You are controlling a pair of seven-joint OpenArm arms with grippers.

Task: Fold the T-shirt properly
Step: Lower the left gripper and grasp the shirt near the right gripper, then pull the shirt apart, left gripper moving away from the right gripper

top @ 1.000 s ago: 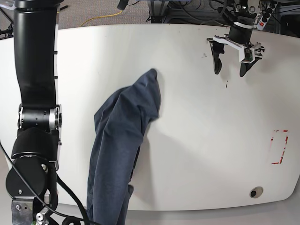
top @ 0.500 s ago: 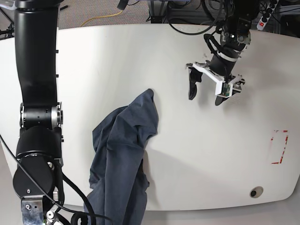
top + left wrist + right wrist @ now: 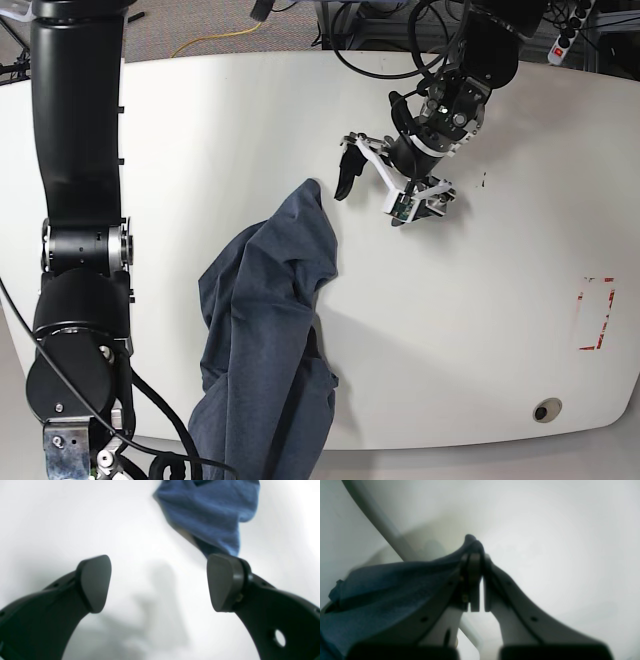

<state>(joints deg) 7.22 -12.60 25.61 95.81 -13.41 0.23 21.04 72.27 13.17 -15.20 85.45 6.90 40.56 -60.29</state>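
Barely started here. T-shirt (image 3: 265, 330) bunched into a long rumpled rope, running from a peak near table centre down toward 7 o'clock and spilling over the near edge of the white table (image 3: 480, 330). No flat spread, no crease, no lettering on show, sleeves impossible to pick out.

Left gripper (image 3: 378, 195) hanging just beside the cloth's top tip, at about 2 o'clock from it, fingers (image 3: 95, 582) spread wide with nothing between them. In the left wrist view, blue fabric up at 12 to 1 o'clock, its lower point just behind the right-hand pad, bare table in the gap.

Right gripper (image 3: 476, 562) clamped tight on a fold of the shirt, dark cloth draped off toward 8 o'clock in its own wrist view; out of sight in the base view, only the black arm column (image 3: 75, 150) along 9 o'clock.

Everything left to do, by the look of it: second corner caught, garment stretched and laid flat, then sleeves in and body folded.
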